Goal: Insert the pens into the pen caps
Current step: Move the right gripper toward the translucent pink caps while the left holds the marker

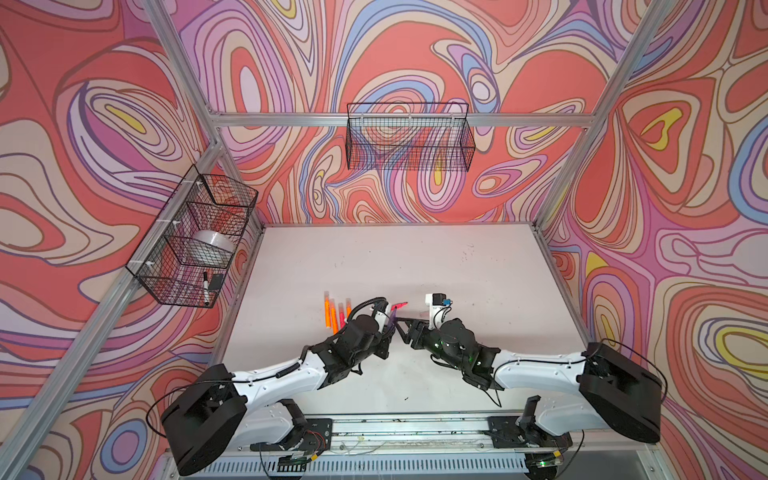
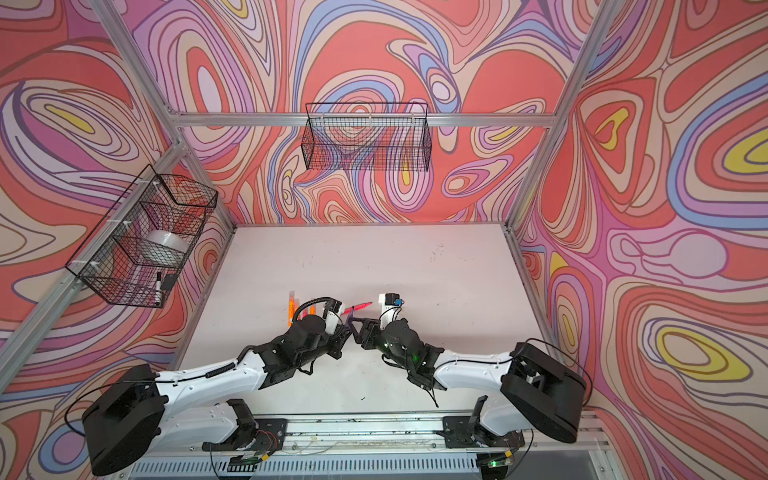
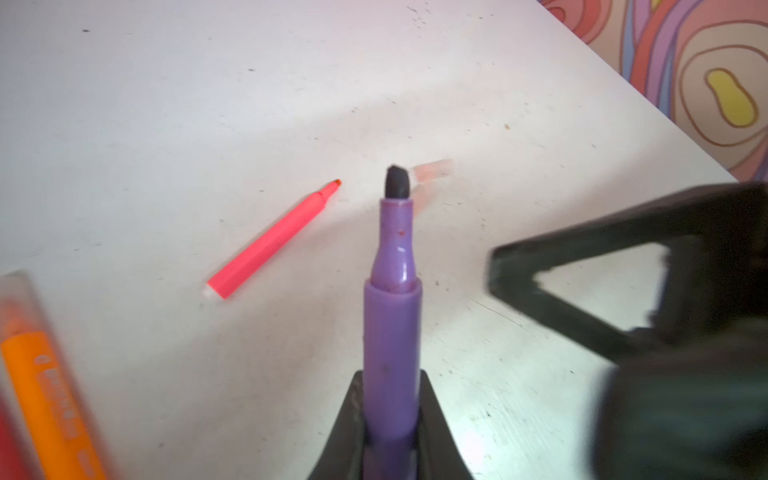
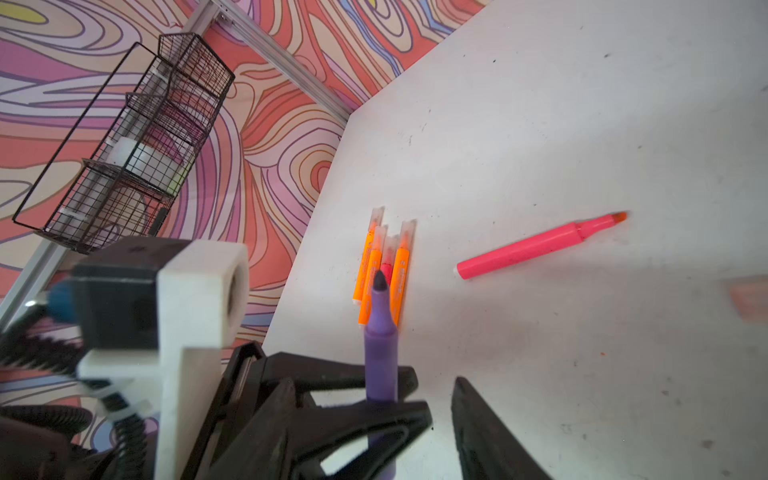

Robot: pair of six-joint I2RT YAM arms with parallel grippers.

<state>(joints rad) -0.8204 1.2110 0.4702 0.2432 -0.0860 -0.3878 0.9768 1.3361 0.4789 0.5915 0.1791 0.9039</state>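
Left wrist view gives you the plainest look: your left gripper (image 3: 390,386) is clamped on the barrel of the purple pen (image 3: 390,291). The pen's dark felt tip is bare and points away from the claw, over the white table (image 3: 124,104). Just past that tip lies one loose pen cap (image 3: 432,170), pale and translucent, flat on the table and slightly blurred. Your right gripper (image 4: 436,399) sits close to the purple pen with its jaws standing well apart and gripping nothing. From the right wrist camera you see the pen rising between its two black fingers (image 4: 486,428). An uncapped pink pen (image 4: 540,245) lies alone on the table, its orange-tinged tip pointing away from the group of four capped pens (image 4: 384,266). Those four, three orange and one pink, lie side by side and close together, each with a clear cap on. In both top views your two claws meet nose to nose near the middle of the table. The capped group (image 1: 336,311) is just to their left, and the pink pen (image 1: 399,306) is just behind them.
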